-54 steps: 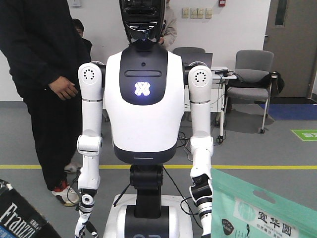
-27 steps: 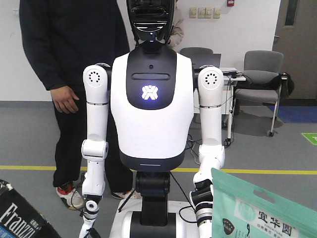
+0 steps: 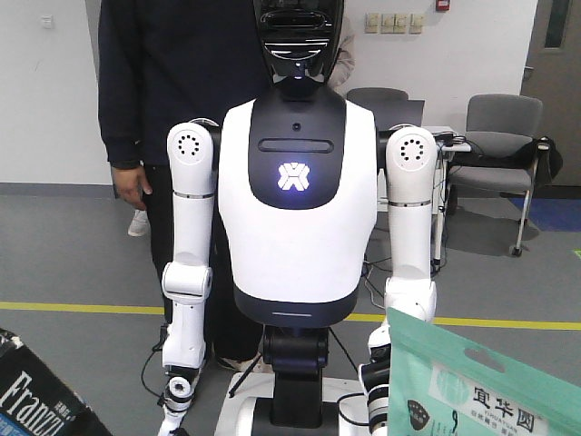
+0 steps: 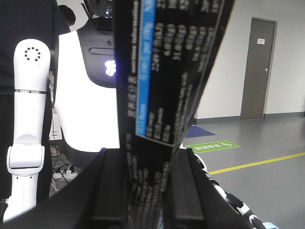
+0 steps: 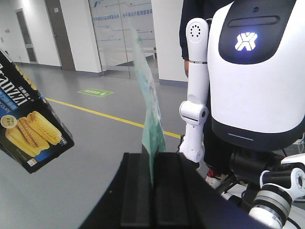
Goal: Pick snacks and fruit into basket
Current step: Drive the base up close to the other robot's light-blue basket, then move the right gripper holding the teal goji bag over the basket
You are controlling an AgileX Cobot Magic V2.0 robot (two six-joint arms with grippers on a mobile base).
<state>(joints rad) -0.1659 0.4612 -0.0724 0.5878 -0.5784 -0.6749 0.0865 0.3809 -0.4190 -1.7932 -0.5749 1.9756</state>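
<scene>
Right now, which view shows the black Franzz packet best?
Right wrist: the black Franzz packet shows most of its printed front. Left wrist sees it close-up, clamped in the left gripper; front-facing catches only a corner.

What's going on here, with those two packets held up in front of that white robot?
A two-armed robot holds one snack in each gripper. Its left gripper is shut on a black packet lettered "Franzz"; its right gripper is shut on a mint-green plastic pouch. Both hang in the air before a white-and-black humanoid robot, with a person in dark clothes behind it. No basket is in view.
</scene>
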